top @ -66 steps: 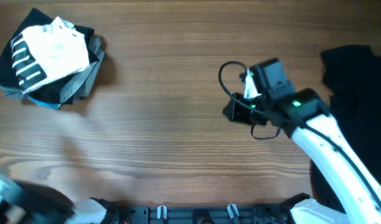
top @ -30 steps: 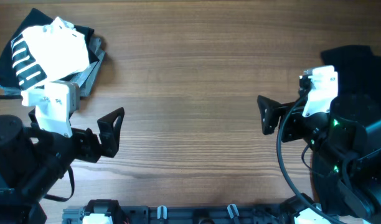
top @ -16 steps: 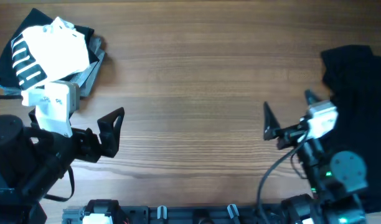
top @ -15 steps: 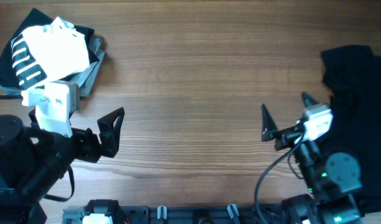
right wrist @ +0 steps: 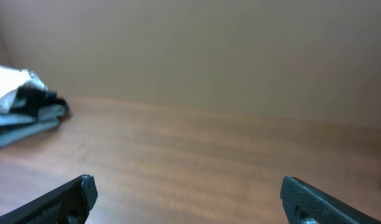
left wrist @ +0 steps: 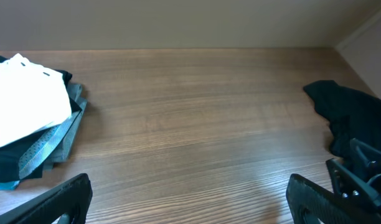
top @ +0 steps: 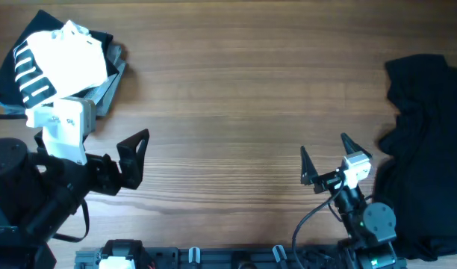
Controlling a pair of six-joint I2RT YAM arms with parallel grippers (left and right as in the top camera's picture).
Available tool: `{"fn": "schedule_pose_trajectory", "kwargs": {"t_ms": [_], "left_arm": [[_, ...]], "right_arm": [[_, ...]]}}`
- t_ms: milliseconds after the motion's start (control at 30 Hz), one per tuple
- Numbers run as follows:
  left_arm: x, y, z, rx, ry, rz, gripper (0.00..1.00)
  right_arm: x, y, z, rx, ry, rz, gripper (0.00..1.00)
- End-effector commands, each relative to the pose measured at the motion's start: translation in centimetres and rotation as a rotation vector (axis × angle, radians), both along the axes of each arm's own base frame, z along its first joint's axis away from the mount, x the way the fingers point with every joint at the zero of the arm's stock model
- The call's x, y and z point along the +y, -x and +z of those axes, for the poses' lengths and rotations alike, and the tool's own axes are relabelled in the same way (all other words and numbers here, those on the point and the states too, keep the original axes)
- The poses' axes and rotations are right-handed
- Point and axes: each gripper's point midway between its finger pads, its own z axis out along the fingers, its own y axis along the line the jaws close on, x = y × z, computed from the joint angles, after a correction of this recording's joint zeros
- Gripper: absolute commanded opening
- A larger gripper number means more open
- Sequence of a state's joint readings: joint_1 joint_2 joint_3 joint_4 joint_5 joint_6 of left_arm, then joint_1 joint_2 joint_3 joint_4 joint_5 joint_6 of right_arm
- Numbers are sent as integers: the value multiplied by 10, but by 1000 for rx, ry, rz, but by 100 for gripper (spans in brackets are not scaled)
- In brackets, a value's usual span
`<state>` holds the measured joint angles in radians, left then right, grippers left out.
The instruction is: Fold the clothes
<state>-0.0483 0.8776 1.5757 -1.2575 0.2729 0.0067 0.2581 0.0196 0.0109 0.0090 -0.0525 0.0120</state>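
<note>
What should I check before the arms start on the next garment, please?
1. The left gripper is open and holds nothing: ok.
2. The right gripper is open and holds nothing: ok.
3. The white T-shirt lies folded on top of the stack at the far left: ok.
4. The table is bare between the two grippers, so there is room to spread: ok.
5. The black garment lies crumpled at the right edge, beside the right gripper: ok.
6. The black garment is a single piece: cannot tell.

Your overhead lighting is even and sharp. The folded white cotton T-shirt (top: 64,60) blows out; far right of it, the crumpled black garment (top: 426,149) loses detail. Right wrist view soft, hazy.
</note>
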Motion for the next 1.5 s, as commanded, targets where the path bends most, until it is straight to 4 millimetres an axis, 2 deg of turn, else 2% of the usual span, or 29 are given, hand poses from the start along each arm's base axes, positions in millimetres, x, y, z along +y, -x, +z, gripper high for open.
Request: {"fn": "schedule_pose_trajectory", "kwargs": {"t_ms": [0, 733, 833, 933, 1000, 1100, 1267, 1467], "left_arm": [[0, 0, 1, -11, -14, -5, 100], [3, 0, 3, -26, -28, 6, 100], [10, -7, 10, -87, -44, 34, 100], [16, -22, 6, -189, -25, 57, 100], [16, -34, -6, -287, -12, 48, 100], [15, -40, -41, -399, -3, 25, 100], [14, -31, -101, -462, 50, 44, 100], [17, -17, -143, -555, 55, 70, 100]], "right_arm": [[2, 1, -3, 13, -22, 12, 100], [2, 0, -5, 22, -20, 12, 100], [2, 0, -5, 22, -19, 12, 100], [2, 0, -5, 22, -20, 12, 100], [2, 0, -5, 22, -19, 12, 100], [2, 0, -5, 22, -19, 12, 100], [2, 0, -5, 22, -19, 12, 100], [2, 0, -5, 22, -19, 12, 100]]}}
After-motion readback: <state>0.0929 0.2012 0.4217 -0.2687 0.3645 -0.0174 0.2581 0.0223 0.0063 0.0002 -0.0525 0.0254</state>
